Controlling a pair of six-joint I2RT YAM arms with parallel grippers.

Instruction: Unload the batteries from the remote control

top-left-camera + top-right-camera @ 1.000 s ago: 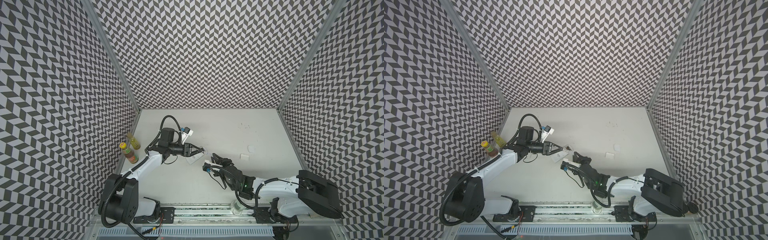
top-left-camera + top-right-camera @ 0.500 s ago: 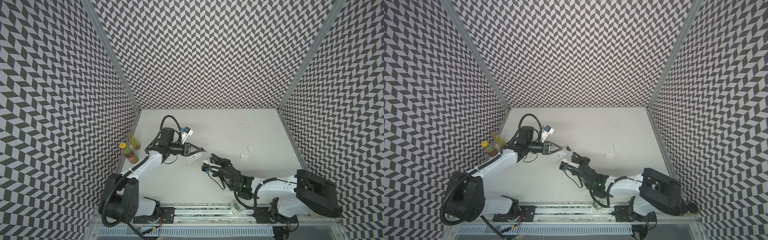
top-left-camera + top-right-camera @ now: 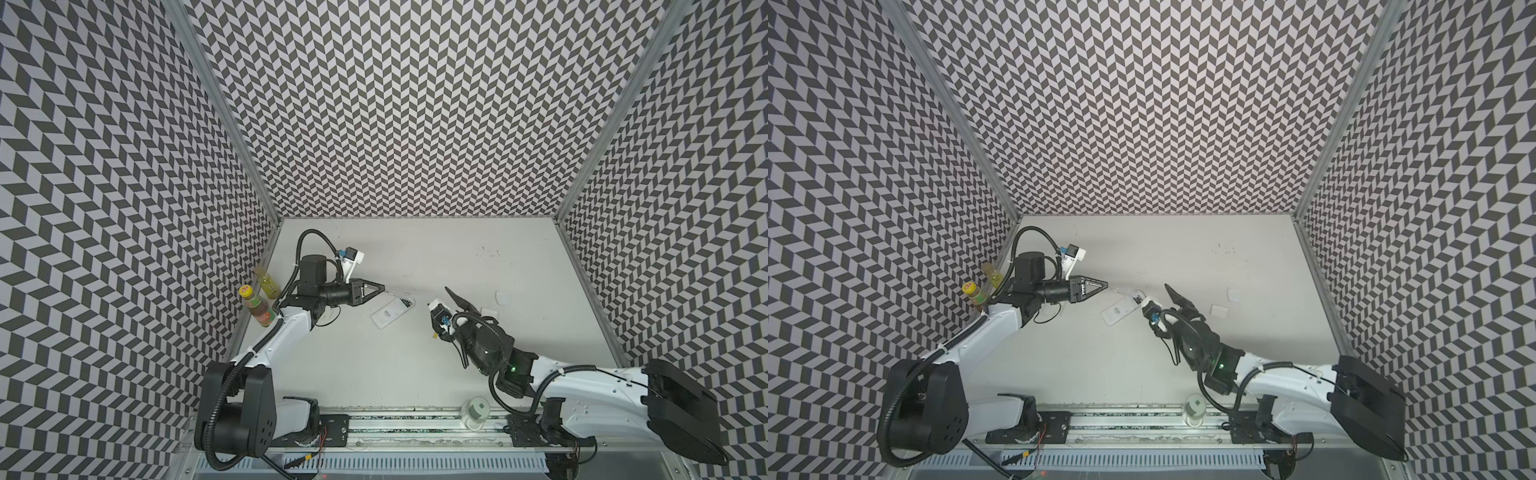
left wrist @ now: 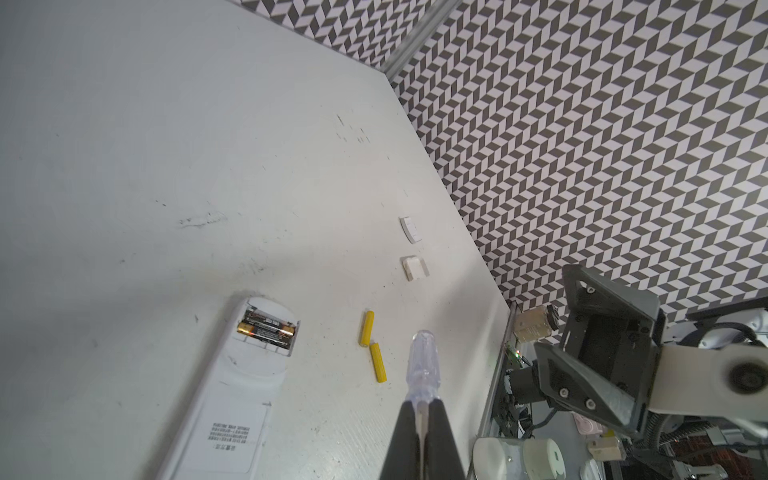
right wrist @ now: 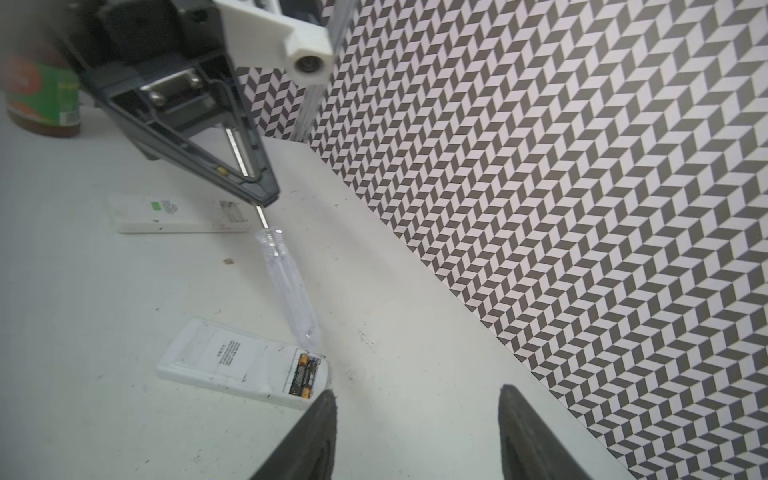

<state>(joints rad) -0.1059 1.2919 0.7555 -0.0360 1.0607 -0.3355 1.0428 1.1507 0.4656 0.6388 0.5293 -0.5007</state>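
My left pincer (image 4: 422, 409) is clamped tight on the screwdriver (image 4: 422, 365). My right pincer (image 5: 417, 392) gapes empty. Just ahead of it, two black batteries (image 5: 304, 374) sit in the remote (image 5: 224, 365). Two yellow batteries (image 4: 367, 328) lie on the counter (image 4: 166, 166) ahead of the left pincer.

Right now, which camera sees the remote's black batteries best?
The left wrist view: the black batteries lie side by side in the open remote, gold ends clear. The right wrist view shows them smaller. Both top views show them too small to make out.

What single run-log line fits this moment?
left gripper: shut on screwdriver; right gripper: open; black batteries: in remote; yellow batteries: on table
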